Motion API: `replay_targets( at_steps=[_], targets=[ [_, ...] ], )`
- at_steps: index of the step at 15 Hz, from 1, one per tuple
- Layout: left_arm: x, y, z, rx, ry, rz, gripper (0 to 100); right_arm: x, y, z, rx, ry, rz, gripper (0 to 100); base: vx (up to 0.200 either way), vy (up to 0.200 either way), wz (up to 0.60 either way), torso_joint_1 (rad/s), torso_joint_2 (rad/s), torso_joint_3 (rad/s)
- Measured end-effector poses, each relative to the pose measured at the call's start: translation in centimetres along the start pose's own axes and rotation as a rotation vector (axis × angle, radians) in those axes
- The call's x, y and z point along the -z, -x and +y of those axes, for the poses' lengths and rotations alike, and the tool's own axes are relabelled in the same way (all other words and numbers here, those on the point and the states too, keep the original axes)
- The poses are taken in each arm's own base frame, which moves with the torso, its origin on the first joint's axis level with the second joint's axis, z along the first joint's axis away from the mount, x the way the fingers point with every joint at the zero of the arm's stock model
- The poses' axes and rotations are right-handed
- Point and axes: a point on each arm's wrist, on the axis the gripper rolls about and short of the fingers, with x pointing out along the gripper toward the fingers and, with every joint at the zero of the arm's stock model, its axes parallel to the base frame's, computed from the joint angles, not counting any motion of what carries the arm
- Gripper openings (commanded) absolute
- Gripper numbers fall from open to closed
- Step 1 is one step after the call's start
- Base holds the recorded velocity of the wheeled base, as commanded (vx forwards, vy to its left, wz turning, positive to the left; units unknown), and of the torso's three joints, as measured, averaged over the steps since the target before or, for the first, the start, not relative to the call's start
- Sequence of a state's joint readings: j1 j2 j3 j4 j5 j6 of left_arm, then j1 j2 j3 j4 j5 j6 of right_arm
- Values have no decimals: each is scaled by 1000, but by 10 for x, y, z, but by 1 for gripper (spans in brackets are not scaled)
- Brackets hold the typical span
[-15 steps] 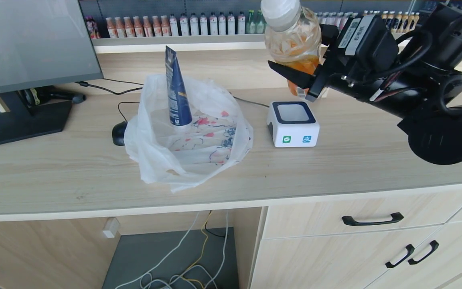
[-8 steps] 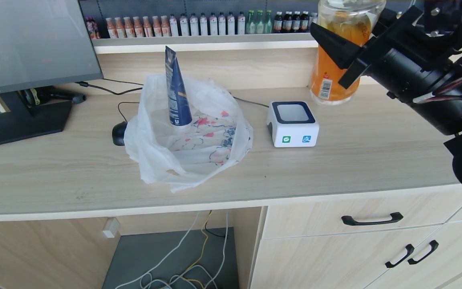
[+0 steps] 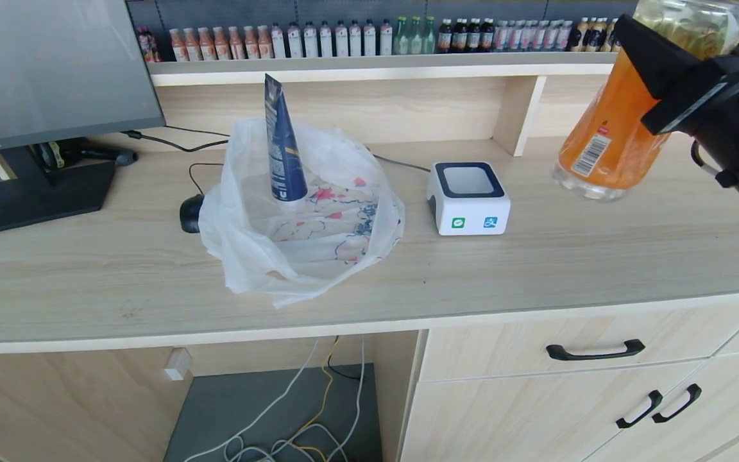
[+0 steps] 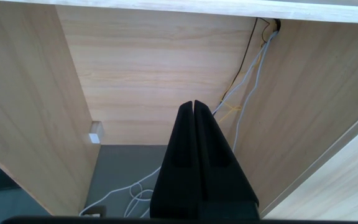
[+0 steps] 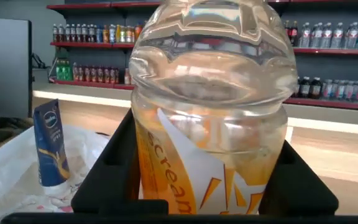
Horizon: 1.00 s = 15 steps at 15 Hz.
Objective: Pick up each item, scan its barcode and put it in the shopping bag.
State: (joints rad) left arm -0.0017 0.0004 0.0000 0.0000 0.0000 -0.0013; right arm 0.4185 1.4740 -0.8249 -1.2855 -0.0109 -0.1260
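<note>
Left jaws: pressed flat together and gripping nothing. They hang below the surface's front edge, in the open bay where the cables [image 4: 244, 93] run down.

Shopping bag [image 3: 299, 218]: sits open on the surface, left of centre, nearer the front edge than the other goods. A blue tube [image 3: 283, 144] stands upright inside it. I judge that item finished.

Scanner [image 3: 469, 197]: a white box just right of the bag, mid-depth, with its window facing up. Its front shows two small coloured icons, one green and one blue.

Right jaws: closed around the upper body of the orange drink bottle [image 3: 607, 147], one jaw on each side as the right wrist view shows. The bottle [image 5: 213, 118] is held tilted above the right end of the surface, well apart from the scanner. Its white barcode patch faces the front, not the scanner window. I judge the pick-up of this item done, with its scan and bagging left to do. I see no other loose goods on the surface.

Labels: the bottle wrap carries orange lettering and the tube has gold trim; I do not transcribe either.

Back left corner: a monitor [image 3: 49, 64], with a mouse [image 3: 190, 213] beside the bag. Beyond the back edge, shelf bottles [image 3: 344, 38] stand in a row.
</note>
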Motion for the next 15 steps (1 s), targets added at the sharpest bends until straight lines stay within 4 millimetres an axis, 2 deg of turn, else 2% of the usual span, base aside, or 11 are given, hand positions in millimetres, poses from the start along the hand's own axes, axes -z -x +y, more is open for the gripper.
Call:
replay_targets(
  at_steps=[3, 7, 14, 15],
  targets=[
    [0, 0, 0, 0, 0, 0, 0, 7, 3, 0, 22, -13, -110, 0, 0, 0, 0, 0, 0, 0],
    [0, 0, 0, 0, 0, 0, 0, 26, 2, -13, 80, 18, -59, 0, 0, 0, 0, 0, 0, 0],
    [0, 0, 0, 0, 0, 0, 0, 29, -6, -17, 90, 28, -71, 0, 0, 0, 0, 0, 0, 0],
    [0, 0, 0, 0, 0, 0, 0, 30, -6, -17, 89, 28, -69, 0, 0, 200, 0, -2, -2, -2]
  ],
)
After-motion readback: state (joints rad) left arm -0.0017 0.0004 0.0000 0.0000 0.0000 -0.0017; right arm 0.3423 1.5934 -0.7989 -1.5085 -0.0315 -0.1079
